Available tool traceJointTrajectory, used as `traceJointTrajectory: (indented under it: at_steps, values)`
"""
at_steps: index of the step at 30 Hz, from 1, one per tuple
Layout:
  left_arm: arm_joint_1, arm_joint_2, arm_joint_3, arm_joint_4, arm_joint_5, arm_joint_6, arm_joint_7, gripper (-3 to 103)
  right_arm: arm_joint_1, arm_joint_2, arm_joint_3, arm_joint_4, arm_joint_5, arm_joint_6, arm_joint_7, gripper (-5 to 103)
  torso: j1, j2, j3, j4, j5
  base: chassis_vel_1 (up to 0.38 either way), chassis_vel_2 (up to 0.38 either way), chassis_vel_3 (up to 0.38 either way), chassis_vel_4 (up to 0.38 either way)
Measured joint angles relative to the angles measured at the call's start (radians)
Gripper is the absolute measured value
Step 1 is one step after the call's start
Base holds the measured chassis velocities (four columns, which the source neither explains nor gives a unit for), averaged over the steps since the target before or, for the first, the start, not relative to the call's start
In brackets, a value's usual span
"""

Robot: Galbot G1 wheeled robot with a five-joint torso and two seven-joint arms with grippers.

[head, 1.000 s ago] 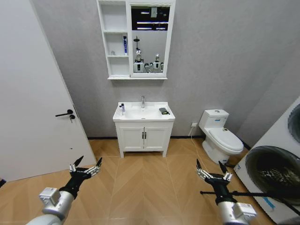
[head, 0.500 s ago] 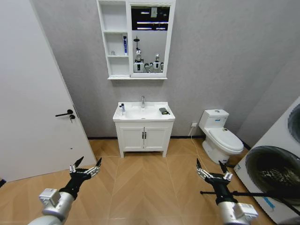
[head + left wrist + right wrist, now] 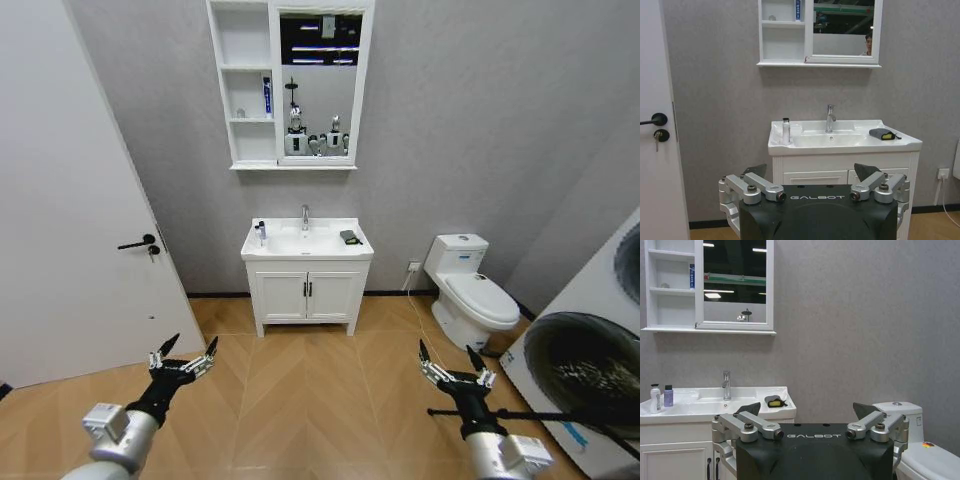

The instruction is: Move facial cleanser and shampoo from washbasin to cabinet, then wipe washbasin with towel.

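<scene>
Robot stands well back from the washbasin (image 3: 306, 241), facing it across bare wood floor; left gripper (image 3: 182, 358) low at the left of the head view, fingers spread wide, grasping nothing; right gripper (image 3: 454, 367) low at the right, likewise released and empty; both hang over the floor, well apart from the basin.

Washbasin sits on a white 2-door floor cupboard (image 3: 306, 292) against the grey wall; chrome tap (image 3: 305, 216) at the rear centre; on the basin's left rim, 2 small bottles (image 3: 661, 397) side by side in the right wrist view, 1 white with a dark cap, 1 pale purple with a dark cap; which is cleanser and which shampoo I cannot tell. Towel (image 3: 350, 237), dark, lies on the right rim; wrist views show a yellow patch on it.

Cabinet (image 3: 290, 84) hangs on the wall above; 3 open shelves at its left, mirror at its right; a blue-and-white tube (image 3: 267, 97) stands upright on the middle shelf.

Toilet (image 3: 470, 291) right of the basin; white door (image 3: 70, 200) at the left.
</scene>
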Motion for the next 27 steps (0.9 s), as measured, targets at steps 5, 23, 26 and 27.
traceJointTrajectory:
  at_steps: [5, 23, 26, 27]
  values:
    - [-0.005, 0.012, -0.008, 0.004, -0.010, 0.000, 0.000, 99, 0.002, 0.011, -0.007, -0.001, -0.017, 0.008, -0.008, 100, 0.000, 0.000, 0.000, 0.0000, 0.0000, -0.164, 0.174, 0.185, -0.178]
    - [0.000, 0.000, -0.001, 0.009, -0.002, 0.000, -0.001, 99, 0.009, 0.012, -0.012, -0.014, -0.019, 0.015, -0.013, 100, 0.001, 0.000, 0.000, -0.0005, -0.0009, -0.294, 0.287, 0.298, -0.300]
    - [0.000, -0.001, 0.002, 0.009, 0.001, 0.000, -0.001, 99, 0.008, 0.010, -0.012, -0.014, -0.017, 0.016, -0.014, 100, 0.001, 0.000, 0.000, 0.0001, 0.0006, -0.366, 0.387, 0.372, -0.373]
    - [0.000, -0.001, 0.002, 0.009, 0.001, 0.000, -0.001, 99, 0.008, 0.010, -0.012, -0.014, -0.017, 0.016, -0.014, 100, 0.001, 0.000, 0.000, 0.0001, 0.0006, -0.365, 0.387, 0.406, -0.364]
